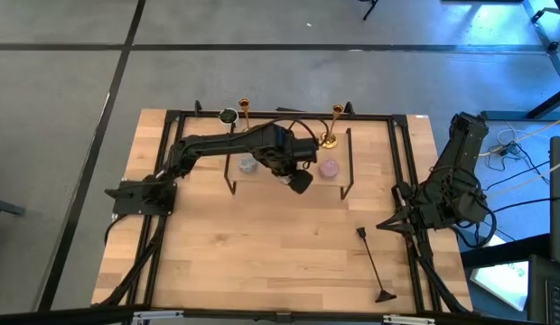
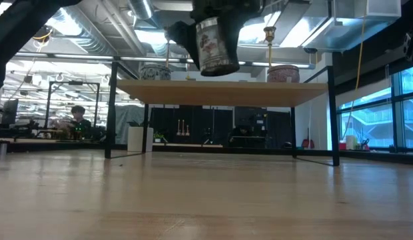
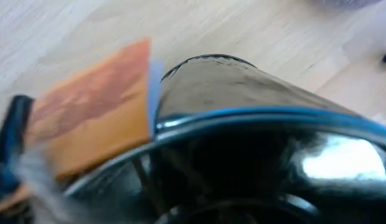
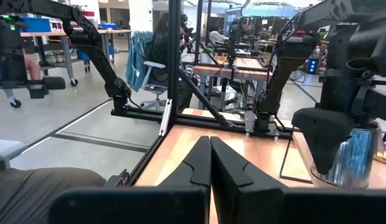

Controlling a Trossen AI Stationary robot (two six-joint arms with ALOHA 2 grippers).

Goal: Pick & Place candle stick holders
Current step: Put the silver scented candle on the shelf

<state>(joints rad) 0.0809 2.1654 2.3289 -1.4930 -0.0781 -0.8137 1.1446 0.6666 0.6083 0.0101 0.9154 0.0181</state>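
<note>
While lifted, silver candle holder before candlestick (image 2: 268, 41)

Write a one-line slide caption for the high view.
Left gripper holds a squat silver candle holder above the wooden table; two slim brass candlesticks stand on the shelf; right arm parked aside.

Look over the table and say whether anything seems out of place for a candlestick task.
Yes: the left gripper holds a silver candle stick holder in the air, which fits the task, but a thin black tool lies loose on the table.
</note>
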